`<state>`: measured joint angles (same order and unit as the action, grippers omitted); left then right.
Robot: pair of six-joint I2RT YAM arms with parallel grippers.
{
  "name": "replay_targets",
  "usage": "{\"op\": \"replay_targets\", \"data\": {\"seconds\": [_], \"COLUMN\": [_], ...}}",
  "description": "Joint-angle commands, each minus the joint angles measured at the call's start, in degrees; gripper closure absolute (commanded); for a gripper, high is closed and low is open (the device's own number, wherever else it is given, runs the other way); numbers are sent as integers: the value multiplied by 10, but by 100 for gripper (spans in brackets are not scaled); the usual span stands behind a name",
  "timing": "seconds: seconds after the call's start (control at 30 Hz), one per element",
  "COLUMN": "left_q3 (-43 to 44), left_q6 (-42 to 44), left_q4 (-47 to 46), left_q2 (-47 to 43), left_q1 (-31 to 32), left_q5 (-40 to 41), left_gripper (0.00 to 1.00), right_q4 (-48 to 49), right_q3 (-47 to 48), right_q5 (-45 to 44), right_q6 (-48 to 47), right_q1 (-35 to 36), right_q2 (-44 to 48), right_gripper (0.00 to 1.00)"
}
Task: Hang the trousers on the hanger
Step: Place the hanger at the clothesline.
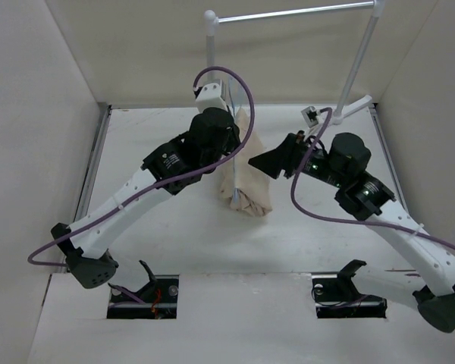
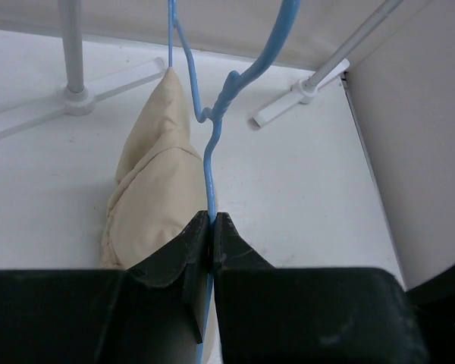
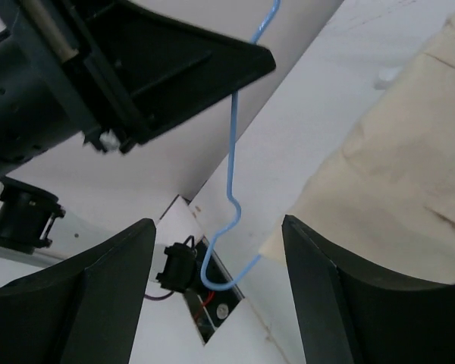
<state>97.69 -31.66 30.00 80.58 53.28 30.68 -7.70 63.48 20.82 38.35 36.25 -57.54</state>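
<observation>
The beige trousers (image 1: 248, 186) hang over the hanger's bar above the table's middle, also in the left wrist view (image 2: 155, 189) and the right wrist view (image 3: 394, 174). The hanger is a thin wire, pale from above (image 1: 233, 178) and blue in the wrist views (image 2: 210, 163) (image 3: 232, 152). The cloth's top touches one hanger wire. My left gripper (image 2: 211, 227) (image 1: 227, 136) is shut on the hanger's wire just above the trousers. My right gripper (image 3: 218, 224) (image 1: 269, 161) is open and empty, right of the trousers, with the hanger's end corner between its fingers in view.
The white-posted clothes rack (image 1: 288, 14) stands at the back, its feet (image 2: 76, 98) on the table behind the trousers. White walls close in the left, right and back. Two cut-outs with cables (image 1: 144, 296) lie at the near edge.
</observation>
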Motion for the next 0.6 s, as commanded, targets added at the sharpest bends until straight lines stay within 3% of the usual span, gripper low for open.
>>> {"op": "replay_targets", "data": {"seconds": [0.0, 0.27, 0.3, 0.4, 0.53, 0.57], "left_q3": [25, 24, 24, 20, 18, 18], "left_q6": [13, 13, 13, 12, 7, 6], "left_q4": [-27, -68, -69, -69, -71, -72], "left_q2": [5, 20, 21, 21, 22, 23], "left_q1": [6, 18, 18, 16, 12, 12], "left_q5": [5, 0, -1, -3, -11, -12], "left_gripper": [100, 100, 100, 100, 100, 100], "right_q4": [73, 130, 144, 162, 175, 179], "right_q3": [23, 7, -1, -17, -28, -28], "right_q5": [24, 70, 74, 70, 74, 75], "right_q6": [-6, 16, 18, 35, 48, 51], "right_q1": [4, 16, 19, 22, 22, 22], "right_q2": [-52, -109, -109, -113, -124, -128], "right_gripper": [27, 39, 42, 62, 69, 74]}}
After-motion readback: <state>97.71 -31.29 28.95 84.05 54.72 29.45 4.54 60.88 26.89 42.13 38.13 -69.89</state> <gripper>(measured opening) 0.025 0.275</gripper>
